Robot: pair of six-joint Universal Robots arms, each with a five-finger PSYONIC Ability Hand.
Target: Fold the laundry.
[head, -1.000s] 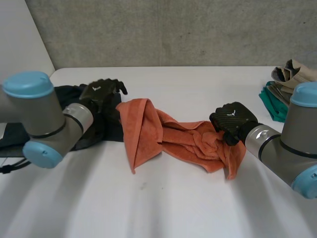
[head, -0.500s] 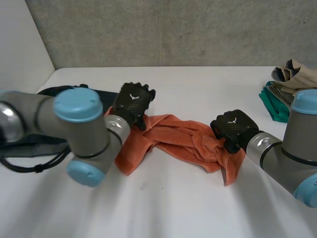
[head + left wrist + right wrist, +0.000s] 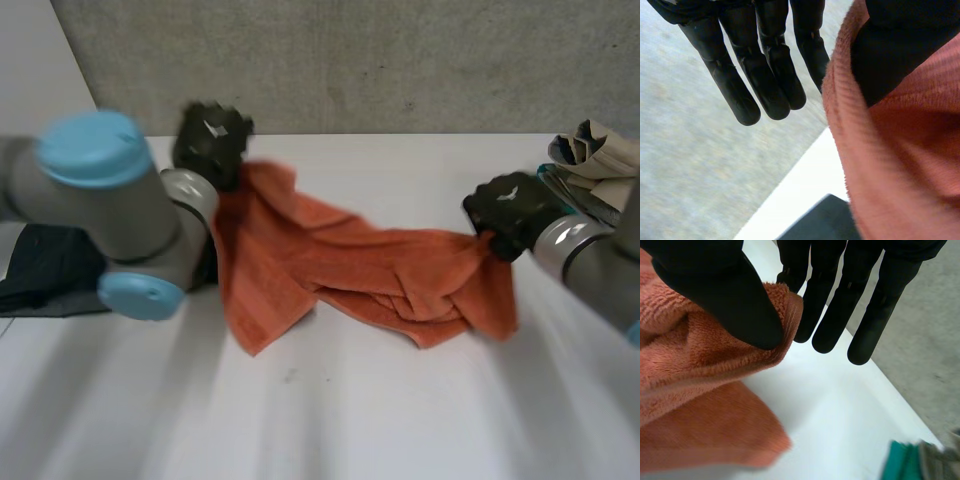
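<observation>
Grey concrete wall (image 3: 400, 60) behind a white worktop (image 3: 400, 420). One orange towel (image 3: 330, 260) hangs stretched between the two hands, its middle sagging in twisted folds down to the worktop. Left hand (image 3: 212, 140): raised off the worktop and gripping one end of the towel. In the left wrist view its fingers (image 3: 765, 75) run straight and close together, and the cloth passes beside them and wraps over the thumb, which reads as a thumb-side pinch. Right hand (image 3: 510, 205): its thumb (image 3: 725, 295) presses the towel's hemmed edge against the side of the straight fingers (image 3: 832, 315), a clear pinch at the other end. Judgement: holding both ends and drawing them apart serves to pull the bunched cloth out flat before any fold is made; the twist between the hands is not yet out. Count: two hands; one orange towel in work; one dark garment (image 3: 45, 270) lying beside the left arm; one beige cloth (image 3: 598, 148) and one green cloth (image 3: 899, 460) piled just past the right hand, untouched.
</observation>
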